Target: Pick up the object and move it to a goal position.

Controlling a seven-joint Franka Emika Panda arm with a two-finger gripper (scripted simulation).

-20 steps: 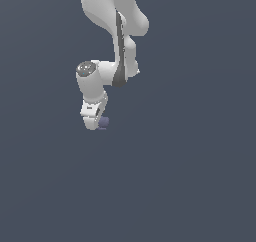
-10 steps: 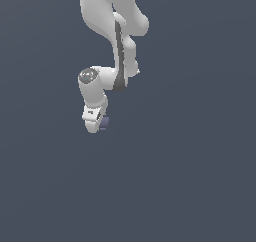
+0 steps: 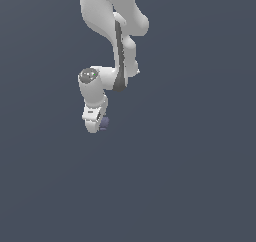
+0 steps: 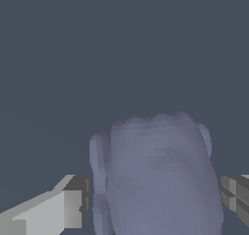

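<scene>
Wrist view: object [image 4: 158,176] between claw [image 4: 155,200] fingers.

Object [image 3: 104,122] mostly behind end effector [image 3: 95,128]

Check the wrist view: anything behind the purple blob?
Only flat grey background shows above and around the blob. It sits between the gripper fingers, with no other thing in view. Whatever lies directly behind the blob is covered by it.

Seemingly a bare simulated void: flat slate-grey backdrop [image 3: 200,176] everywhere, only a white arm [image 3: 107,16] and a small purple object.
</scene>
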